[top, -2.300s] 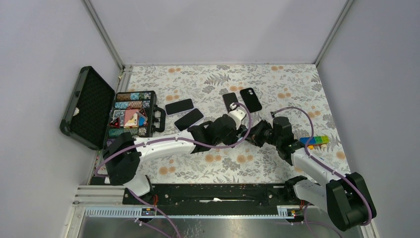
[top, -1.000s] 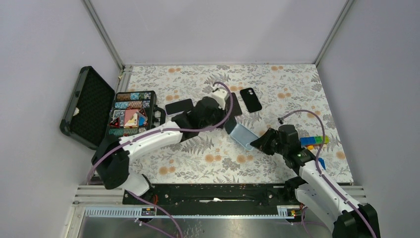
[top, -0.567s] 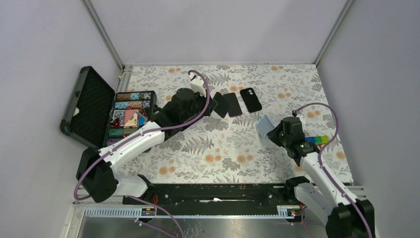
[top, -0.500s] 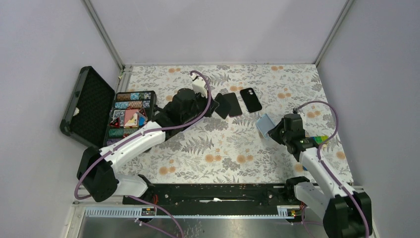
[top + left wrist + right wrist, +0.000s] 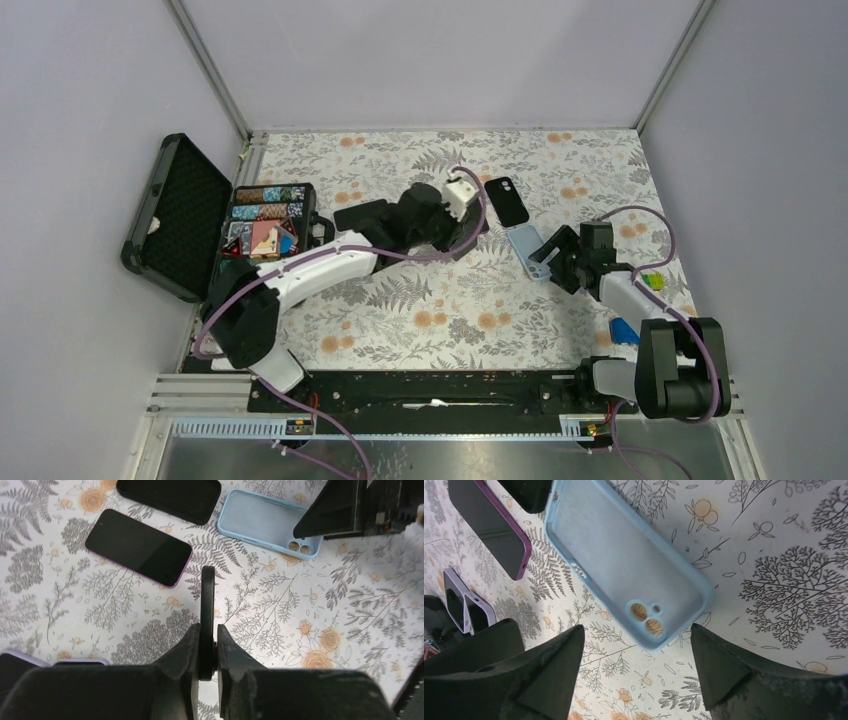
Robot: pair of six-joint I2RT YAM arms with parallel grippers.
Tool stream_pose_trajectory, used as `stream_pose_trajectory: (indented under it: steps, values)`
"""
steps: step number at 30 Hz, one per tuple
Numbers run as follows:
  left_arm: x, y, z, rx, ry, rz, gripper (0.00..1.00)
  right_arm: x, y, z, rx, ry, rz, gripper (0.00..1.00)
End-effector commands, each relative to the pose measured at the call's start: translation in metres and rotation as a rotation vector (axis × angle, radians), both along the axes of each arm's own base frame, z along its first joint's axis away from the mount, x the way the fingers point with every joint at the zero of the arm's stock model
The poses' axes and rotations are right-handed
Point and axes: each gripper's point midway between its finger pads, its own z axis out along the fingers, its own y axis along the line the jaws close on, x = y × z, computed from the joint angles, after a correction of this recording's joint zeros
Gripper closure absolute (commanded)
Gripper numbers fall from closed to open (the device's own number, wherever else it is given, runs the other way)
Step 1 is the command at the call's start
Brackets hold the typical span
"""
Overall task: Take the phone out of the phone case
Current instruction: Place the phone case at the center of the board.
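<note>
Emptied light-blue phone case [image 5: 624, 565] is now set down (right gripper [image 5: 636, 662] spread wide); phone [image 5: 207, 605] is clamped in left gripper [image 5: 207, 647].

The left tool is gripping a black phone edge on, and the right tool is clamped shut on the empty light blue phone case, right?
No. The right tool is open, not clamped: the right wrist view shows the empty light blue phone case lying on the floral table between its spread fingers. The left tool does grip the black phone edge on.

Empty light-blue case [image 5: 624, 575] lying open-side up, black phone [image 5: 207, 605] edge-on
</note>
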Motion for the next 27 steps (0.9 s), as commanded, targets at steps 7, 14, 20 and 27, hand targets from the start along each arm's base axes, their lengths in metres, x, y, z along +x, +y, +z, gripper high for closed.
stream_pose_trajectory:
  steps: [7,14,20,27]
  values:
    - [0.017,-0.037,0.031,0.127,-0.297,-0.071,1.0,0.007,-0.023,0.046,-0.114,-0.152,-0.029,0.04]
    - [0.015,-0.055,0.007,0.197,-0.385,-0.151,1.0,-0.011,-0.014,0.077,-0.045,-0.246,-0.033,0.03]
    - [0.009,-0.073,-0.025,0.298,-0.454,-0.232,1.0,-0.032,-0.026,0.111,-0.043,-0.298,-0.102,0.0]
    - [-0.001,-0.084,-0.066,0.411,-0.482,-0.288,0.98,-0.043,-0.029,0.155,-0.052,-0.386,-0.117,0.0]
